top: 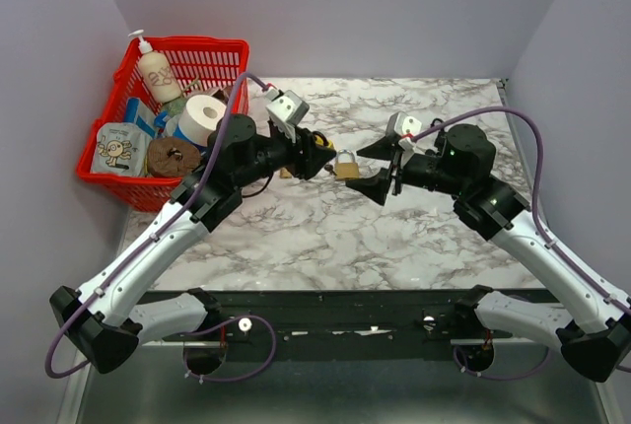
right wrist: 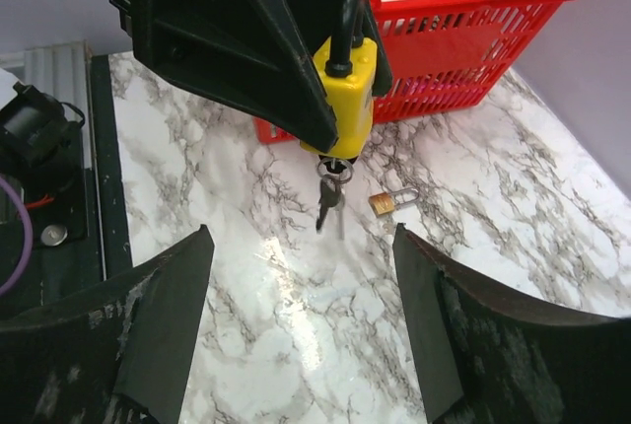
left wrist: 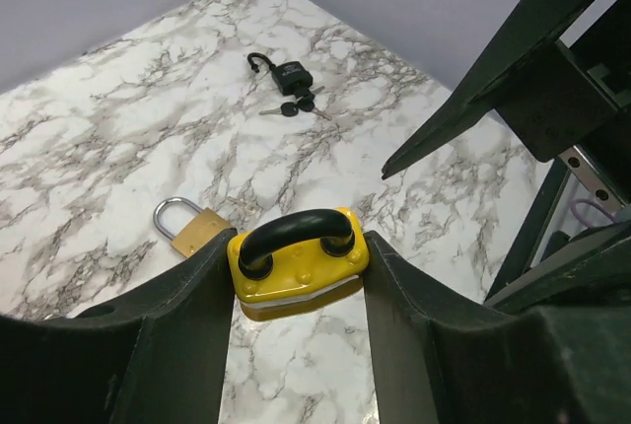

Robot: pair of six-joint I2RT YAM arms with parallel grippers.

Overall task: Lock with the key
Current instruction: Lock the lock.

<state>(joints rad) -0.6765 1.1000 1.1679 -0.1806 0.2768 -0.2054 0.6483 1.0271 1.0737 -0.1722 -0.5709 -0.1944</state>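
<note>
Clutter first: the red basket (top: 197,41) sits at the far left corner of your marble table (top: 325,237). It's packed with a pump bottle (top: 158,74), a toilet roll (top: 204,118) and some packets, well apart from both grippers. A small brass padlock (left wrist: 187,229) lies flat on the table near the held lock, and its shackle looks closed. Further out a black padlock (left wrist: 291,77) lies with its shackle swung open and a second key set (left wrist: 296,106) touching it. The held lock's keys hang between your two grippers. Your left gripper (top: 330,160) is clamped on the yellow padlock (left wrist: 296,264), gripping the body by its sides in the air over the middle of the table. The black shackle (left wrist: 296,232) points back toward the left wrist camera, and both legs look seated in the body. In the right wrist view the keys (right wrist: 329,192) hang from the keyhole on the lock's underside, one key inserted and the rest dangling off the ring. Your right gripper (right wrist: 301,286) faces the lock with its jaws spread wide and nothing in them, near the keys but not touching them.
</note>
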